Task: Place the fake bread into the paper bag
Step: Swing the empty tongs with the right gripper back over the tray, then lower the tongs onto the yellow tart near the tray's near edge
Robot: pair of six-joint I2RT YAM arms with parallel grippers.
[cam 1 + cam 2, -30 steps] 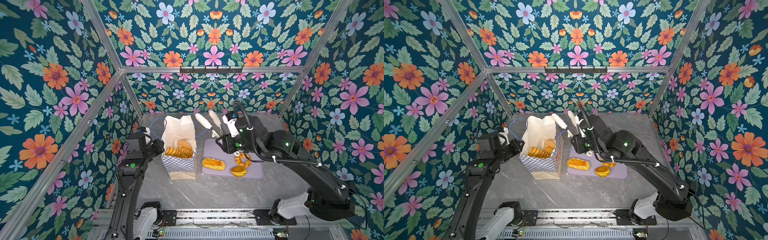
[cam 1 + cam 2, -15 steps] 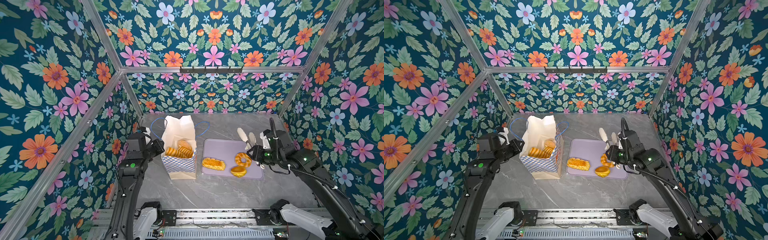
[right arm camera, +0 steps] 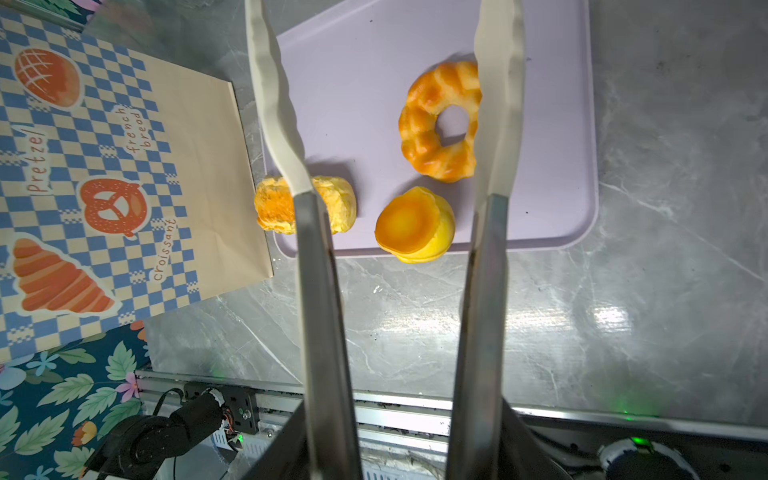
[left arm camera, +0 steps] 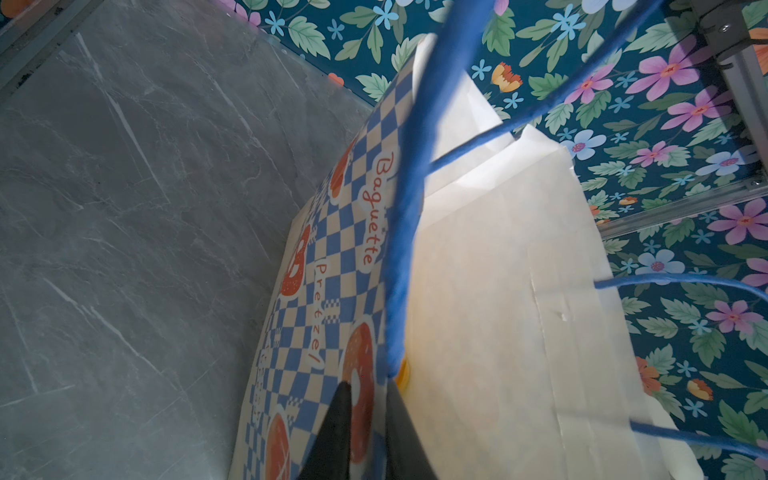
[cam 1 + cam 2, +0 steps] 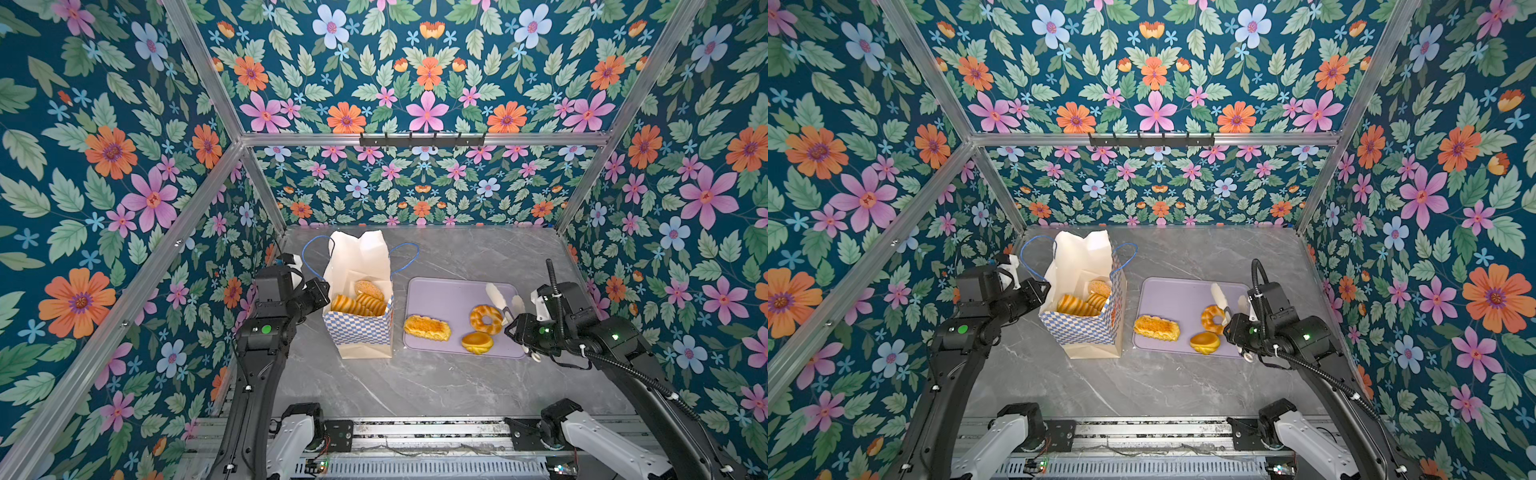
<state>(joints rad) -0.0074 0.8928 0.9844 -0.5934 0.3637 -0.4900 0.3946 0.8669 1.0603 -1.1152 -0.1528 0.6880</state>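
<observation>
Grey marble-look desk boxed in by loud floral wallpaper on an aluminium frame, with a black hook rail on the back wall at 12 o'clock. Clock positions go by the top views. Over at 9 o'clock the left gripper has its dark fingers pinched shut on the rim of the paper bag, right by a blue cord handle. The bag stands upright, mouth up, long side running 12 to 6, checkered end facing 6. Some of the fake bread is already sitting in the mouth. Just beside it at 3 o'clock is a lilac tray with three more pieces: an oblong loaf with its long axis roughly 9 to 3, a tart a bit tilted at the tray's 6 o'clock edge, and a ring lying flat. The right gripper hovers over the tray's 3 o'clock side, long white-tipped fingers spread half open, pointing roughly to 11.
</observation>
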